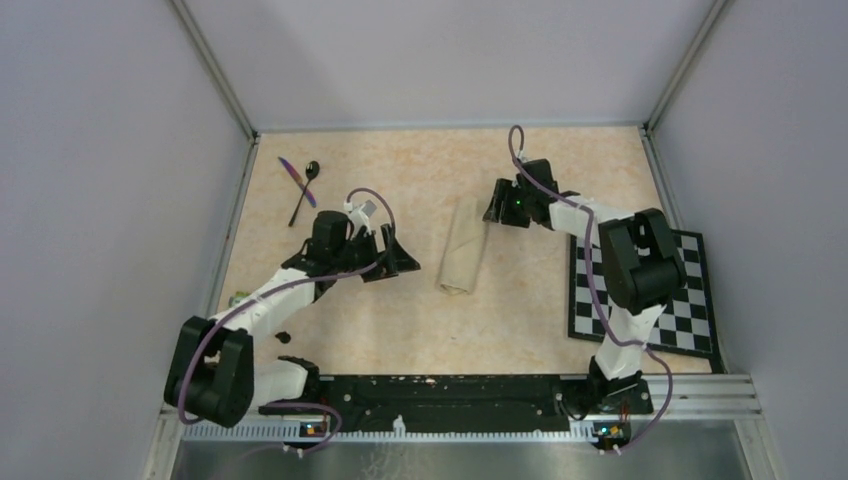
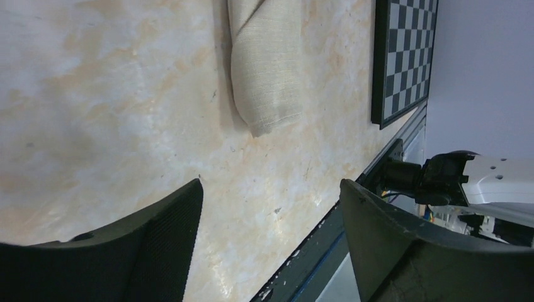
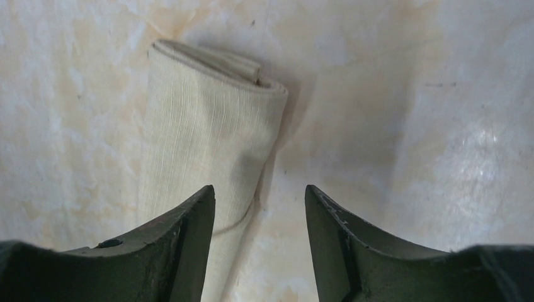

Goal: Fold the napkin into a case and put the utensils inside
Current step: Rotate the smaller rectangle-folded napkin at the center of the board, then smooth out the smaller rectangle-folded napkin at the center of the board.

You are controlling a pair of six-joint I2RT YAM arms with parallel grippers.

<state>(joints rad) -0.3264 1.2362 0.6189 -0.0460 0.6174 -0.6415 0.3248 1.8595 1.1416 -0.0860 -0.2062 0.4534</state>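
While your left gripper hangs low over bare table with its jaws wide apart and nothing between them, your right gripper also stands open and empty. It is poised at the far end of the napkin, one finger over the cloth's edge.

You have one napkin. It is already folded into a narrow pocket and lies mid-table between your two arms, slightly slanted. Treat it as light, soft and limp: the layers will likely slide or spring apart if you drag them. The layered far end looks like the mouth, so pinch only the top layer there and lift gently.

You have two utensils, well apart from the napkin at the far left corner: one black spoon and one thin purple knife, lying crossed and touching. Both look stiff, light and slick, and they sit flat on the table, so they may skid. Grasp each across the handle.

One checkerboard lies to the right.
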